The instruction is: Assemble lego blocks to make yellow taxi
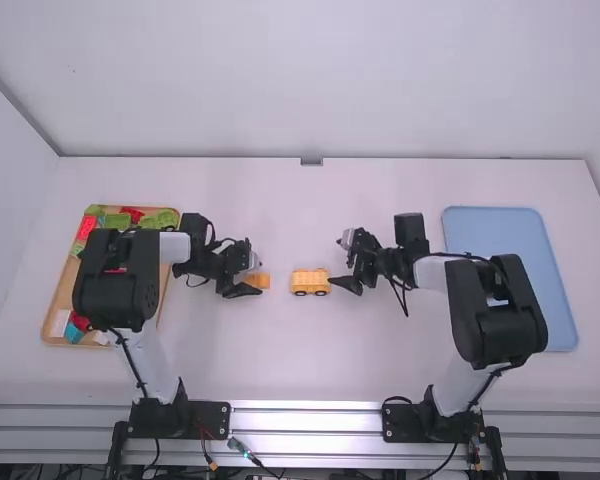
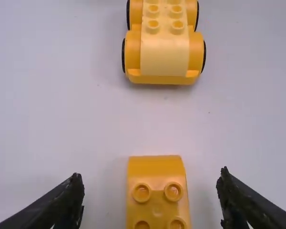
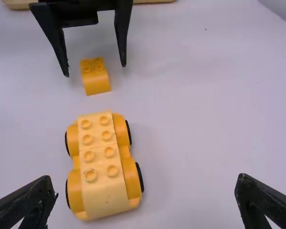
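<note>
Straddling the orange block (gaps both sides), my left gripper is spread; my right gripper, also spread, is near the yellow car.

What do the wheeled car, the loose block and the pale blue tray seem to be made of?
The wheeled car and loose block look like hard, smooth plastic, with soft highlights and crisp moulded studs. The pale blue tray may be plastic too, judging by its even colour and rounded corners.

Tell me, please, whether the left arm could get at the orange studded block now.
Likely yes: its end effector is open, one finger on each side of the orange studded block, with nothing between.
</note>
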You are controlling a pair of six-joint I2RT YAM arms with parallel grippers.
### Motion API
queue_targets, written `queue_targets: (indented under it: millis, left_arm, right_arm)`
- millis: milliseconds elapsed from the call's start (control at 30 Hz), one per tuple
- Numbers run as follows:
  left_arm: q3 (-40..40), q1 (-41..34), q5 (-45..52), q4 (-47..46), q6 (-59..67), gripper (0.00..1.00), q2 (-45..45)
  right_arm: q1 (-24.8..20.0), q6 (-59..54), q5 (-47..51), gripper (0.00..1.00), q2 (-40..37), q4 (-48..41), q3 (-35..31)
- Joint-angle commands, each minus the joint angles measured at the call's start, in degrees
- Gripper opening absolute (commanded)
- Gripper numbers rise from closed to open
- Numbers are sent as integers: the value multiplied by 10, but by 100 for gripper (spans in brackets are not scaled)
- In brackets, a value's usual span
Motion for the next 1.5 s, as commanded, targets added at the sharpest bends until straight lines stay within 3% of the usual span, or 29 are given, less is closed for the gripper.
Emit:
queue_targets:
  millis: [0,300,667,867,1100,1433,1467]
  left_arm:
    - [-7,0,8,-7,9,64,4]
    - [-30,4,-35,38,-39,64,5]
    - [-33,13,-35,44,-35,55,5]
    - [-33,12,-35,44,-35,44,5]
    - [-33,12,-35,44,-39,22,5]
    - [-33,12,-37,77,-114,22,4]
    - [-33,12,-37,88,-132,28,4]
  right_arm:
    - [0,24,-14,99,-10,1,-5]
    - [-2,24,-14,99,-10,1,-6]
    - [-2,24,-14,99,-10,2,-5]
    - [-2,24,-14,99,-10,1,-5]
    - [0,24,-14,99,-10,1,-5]
    - [0,21,23,99,-10,-23,-6]
    - [0,21,28,99,-10,-27,-6]
